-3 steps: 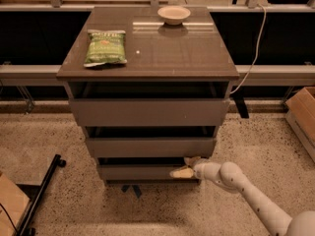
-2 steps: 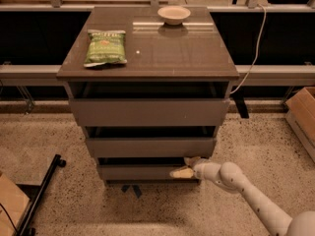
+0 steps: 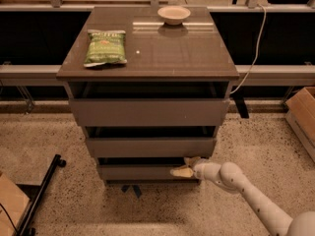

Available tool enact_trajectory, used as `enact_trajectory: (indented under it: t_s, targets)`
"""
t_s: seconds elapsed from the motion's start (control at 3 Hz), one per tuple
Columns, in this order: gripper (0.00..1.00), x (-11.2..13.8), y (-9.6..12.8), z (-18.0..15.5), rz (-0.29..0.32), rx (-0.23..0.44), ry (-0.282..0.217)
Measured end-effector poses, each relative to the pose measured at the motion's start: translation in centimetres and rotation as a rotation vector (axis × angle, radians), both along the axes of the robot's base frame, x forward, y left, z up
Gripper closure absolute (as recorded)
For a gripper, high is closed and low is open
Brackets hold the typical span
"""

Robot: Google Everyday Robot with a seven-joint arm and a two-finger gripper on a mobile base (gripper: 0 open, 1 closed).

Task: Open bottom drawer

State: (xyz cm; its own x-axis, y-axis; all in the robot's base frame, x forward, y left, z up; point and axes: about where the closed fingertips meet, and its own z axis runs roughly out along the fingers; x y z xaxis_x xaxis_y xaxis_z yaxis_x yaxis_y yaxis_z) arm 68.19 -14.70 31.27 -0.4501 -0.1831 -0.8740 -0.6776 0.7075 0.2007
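The bottom drawer (image 3: pixel 142 172) is the lowest, narrowest grey-brown flat front of the cabinet's three stacked drawers. A dark gap shows above its top edge. My gripper (image 3: pixel 184 166) reaches in from the lower right on a white arm. Its pale fingertips sit at the right end of the bottom drawer's front, at the top edge. One finger lies over the edge and one against the front.
The cabinet top (image 3: pixel 162 48) holds a green chip bag (image 3: pixel 105 46) and a small bowl (image 3: pixel 173 14). A cardboard box (image 3: pixel 304 115) stands at the right, a black stand leg (image 3: pixel 42 193) at the lower left. A white cable (image 3: pixel 256 48) hangs behind.
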Motion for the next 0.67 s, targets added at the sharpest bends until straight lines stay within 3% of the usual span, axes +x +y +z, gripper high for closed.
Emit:
enact_trajectory:
  t_s: [0.67]
  targets:
    - [0.61, -0.05, -0.01, 0.00, 0.000, 0.000, 0.000]
